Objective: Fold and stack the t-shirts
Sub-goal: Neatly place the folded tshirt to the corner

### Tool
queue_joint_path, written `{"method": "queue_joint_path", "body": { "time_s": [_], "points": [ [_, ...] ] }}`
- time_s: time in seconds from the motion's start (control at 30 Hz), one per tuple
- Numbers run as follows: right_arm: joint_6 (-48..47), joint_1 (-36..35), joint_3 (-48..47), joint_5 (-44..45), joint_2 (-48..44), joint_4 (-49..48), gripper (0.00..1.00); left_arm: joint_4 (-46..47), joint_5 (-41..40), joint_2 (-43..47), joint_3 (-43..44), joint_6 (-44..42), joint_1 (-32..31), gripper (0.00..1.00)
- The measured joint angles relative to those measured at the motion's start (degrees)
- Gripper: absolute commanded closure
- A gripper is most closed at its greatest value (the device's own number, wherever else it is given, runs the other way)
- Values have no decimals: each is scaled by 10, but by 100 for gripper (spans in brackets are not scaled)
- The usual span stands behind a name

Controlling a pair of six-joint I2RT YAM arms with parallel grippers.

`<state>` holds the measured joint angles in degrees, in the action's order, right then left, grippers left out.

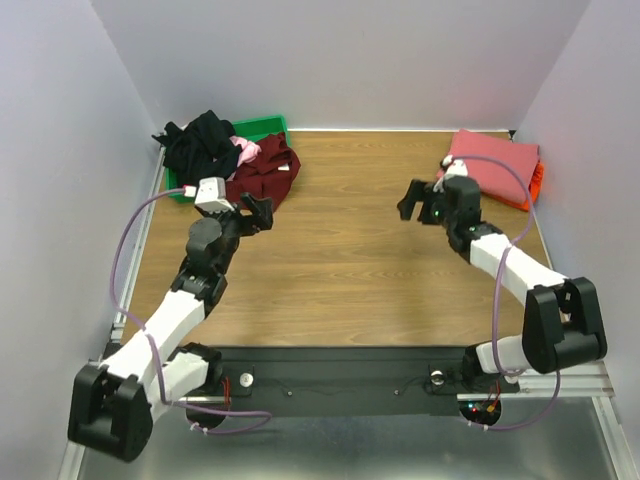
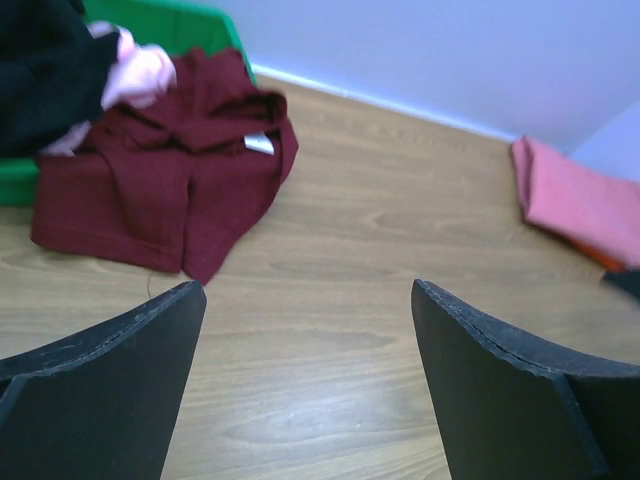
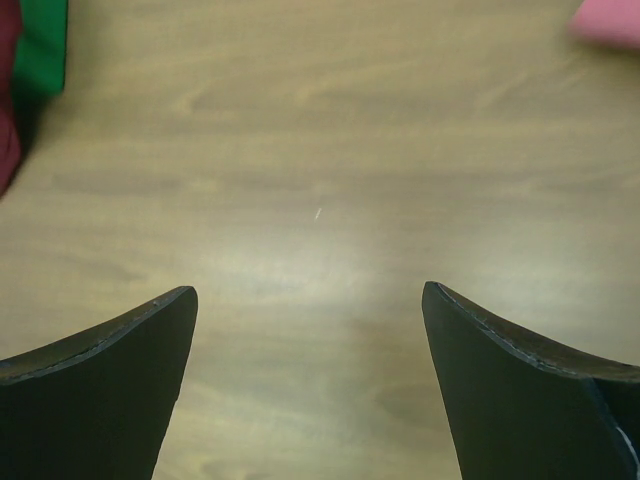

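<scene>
A dark maroon t-shirt (image 1: 264,173) (image 2: 160,190) lies crumpled at the back left, half out of the green bin (image 1: 262,127). Black (image 1: 200,143) and light pink (image 1: 246,150) t-shirts are heaped in that bin. At the back right a folded salmon-pink t-shirt (image 1: 495,163) (image 2: 585,200) rests on an orange one (image 1: 535,185). My left gripper (image 1: 258,210) (image 2: 308,290) hangs open just in front of the maroon shirt, nothing between its fingers. My right gripper (image 1: 412,200) (image 3: 308,292) is open over bare wood, left of the folded stack.
The wooden table (image 1: 350,250) is walled in by white panels on three sides. The green bin (image 2: 170,25) stands in the back-left corner. Bare wood stretches between the two arms.
</scene>
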<state>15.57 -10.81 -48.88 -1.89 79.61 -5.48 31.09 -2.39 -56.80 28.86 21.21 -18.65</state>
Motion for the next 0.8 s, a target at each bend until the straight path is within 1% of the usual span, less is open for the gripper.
{"method": "queue_joint_path", "body": {
  "time_s": [0.03, 0.17, 0.2, 0.33, 0.43, 0.8],
  "points": [
    [6, -12, 20, 0, -5, -9, 0, -9, -12, 27, -1, 0, -1, 4],
    [22, -51, 101, 2, -36, -39, 0, -39, -43, 87, -7, 2, -8, 4],
    [26, -57, 126, 2, -47, -47, 0, -48, -52, 97, -11, 2, -9, 4],
    [33, -59, 175, 2, -79, -67, 0, -76, -71, 118, -21, 3, -16, 4],
    [33, -58, 189, 2, -98, -71, 0, -96, -83, 126, -23, 3, -18, 4],
    [27, -58, 197, 2, -174, -83, 0, -122, -106, 136, -23, 3, -21, 4]
  ]
}}
